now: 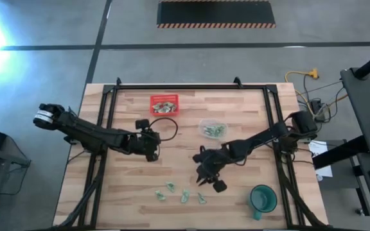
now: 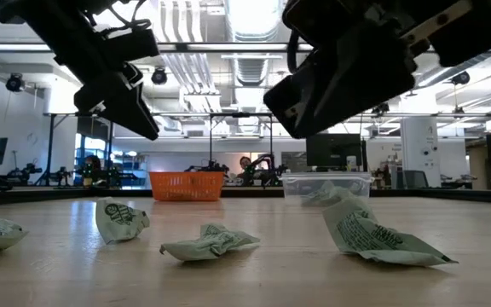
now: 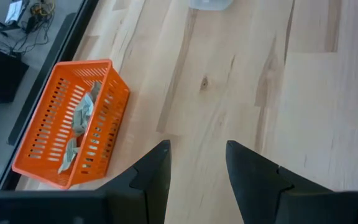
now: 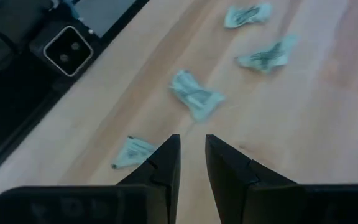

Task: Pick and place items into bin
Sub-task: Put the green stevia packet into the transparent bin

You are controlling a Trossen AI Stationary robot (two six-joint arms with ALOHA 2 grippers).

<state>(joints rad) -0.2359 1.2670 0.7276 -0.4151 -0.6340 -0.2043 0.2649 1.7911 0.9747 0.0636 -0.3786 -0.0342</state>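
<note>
Crinkly pale green wrapped pieces (image 1: 184, 194) lie scattered on the near part of the light, grained wooden counter (image 1: 127, 199), each twisted and creased like a candy wrapper with faint printing. More of them fill the small red-orange slotted plastic basket (image 1: 164, 104) at the far edge, and others sit in a clear, shallow plastic tub (image 1: 213, 128) just right of the middle.

The right hand (image 1: 202, 181) hangs above the counter close over the scattered pieces. Its wrist view shows two dark, angular fingers (image 4: 163, 163) with a narrow gap and nothing between them, and four pieces (image 4: 196, 94) spread on the wood ahead, one lying just beside a fingertip. That view also catches the counter's dark metal edge frame.

The left hand (image 1: 151, 154) hovers left of the middle, well apart from the loose pieces. Its fingers (image 3: 157, 171) stand moderately apart and empty, over bare wood; its wrist view looks down at the basket (image 3: 73, 134), showing the ribbed slotted walls and the green wrappers inside.

The low view alone shows how the pieces (image 2: 211, 242) puff up and hold their crumpled shape, with the basket (image 2: 186, 184) and the tub (image 2: 326, 186) behind them and both arms overhead. Only the high view shows a teal mug (image 1: 262, 199) at the near right corner.
</note>
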